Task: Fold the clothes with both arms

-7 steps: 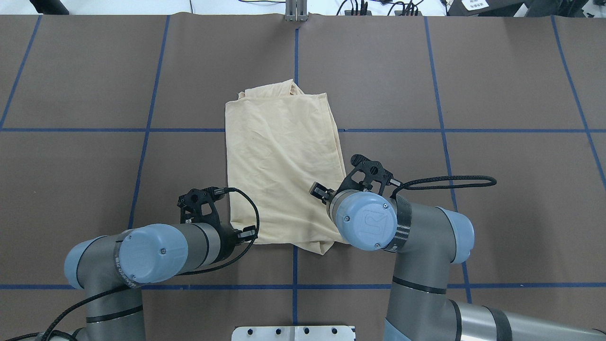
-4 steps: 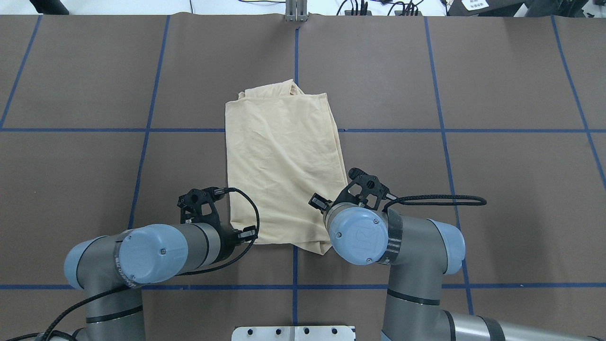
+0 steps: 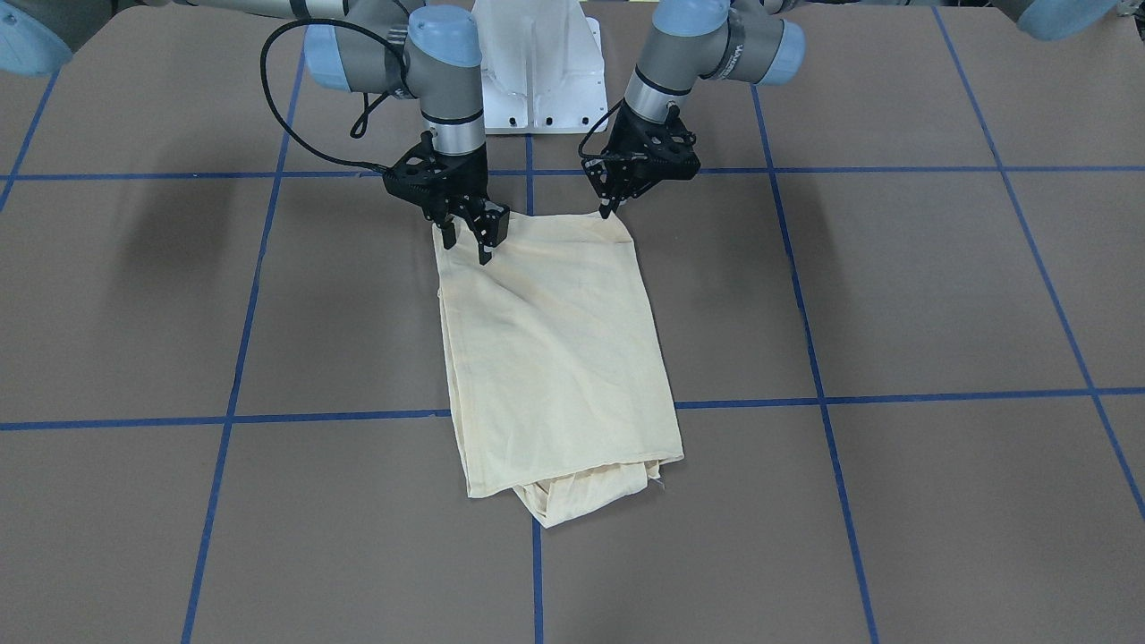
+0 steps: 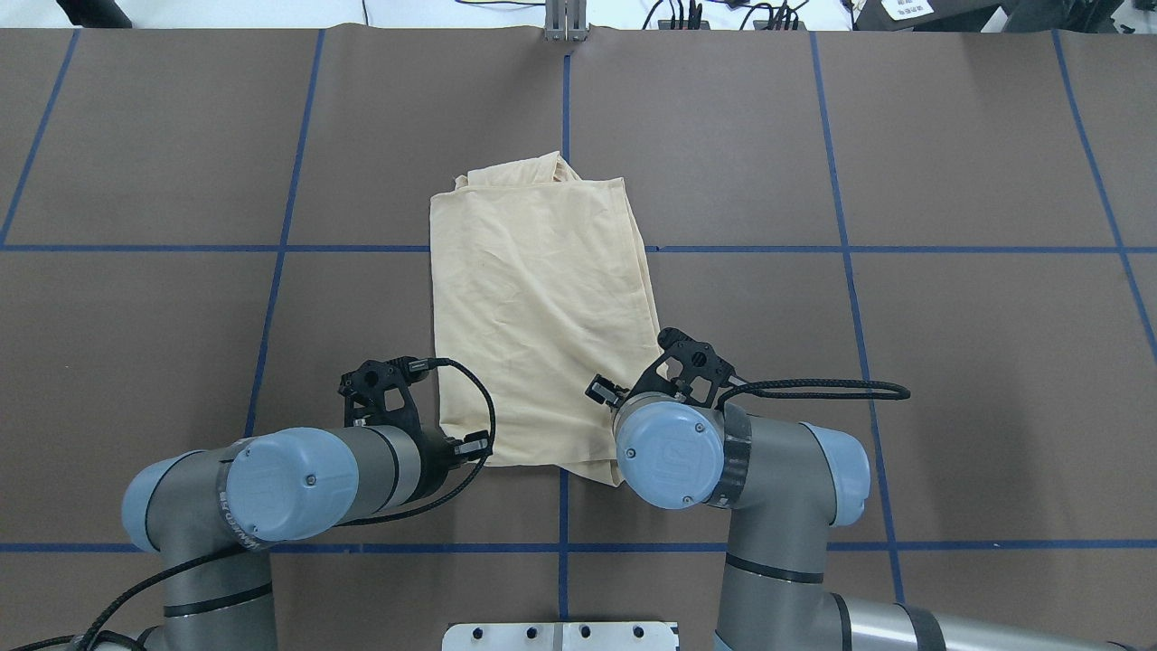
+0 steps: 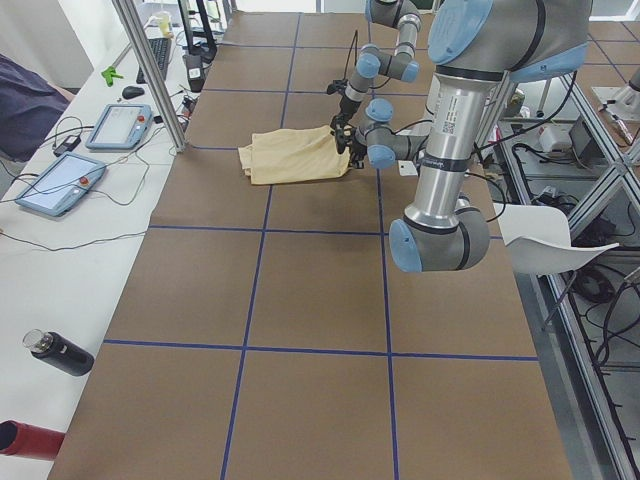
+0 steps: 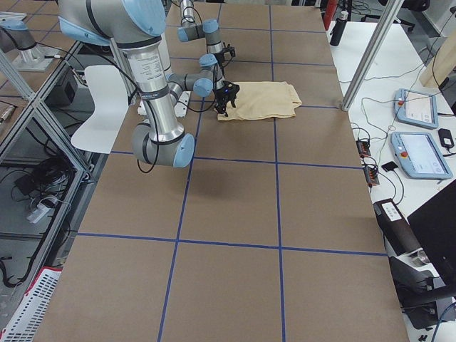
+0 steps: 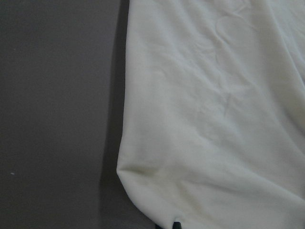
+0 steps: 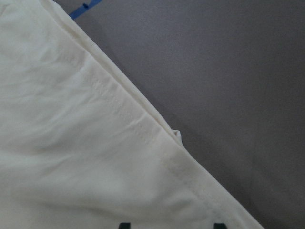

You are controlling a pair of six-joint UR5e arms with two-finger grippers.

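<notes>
Shirt (image 4: 542, 334), pale cream-yellow, lies folded into a long rectangle in the middle of the brown counter (image 4: 949, 362), which is crossed by blue tape lines (image 4: 181, 248). The left arm (image 4: 298, 484) and right arm (image 4: 777, 461) reach to its robot-side edge. The left end effector (image 3: 611, 211) is pinched together on one corner there. The right end effector (image 3: 466, 250) has its fingers apart, tips over the fabric at the other corner.
</notes>
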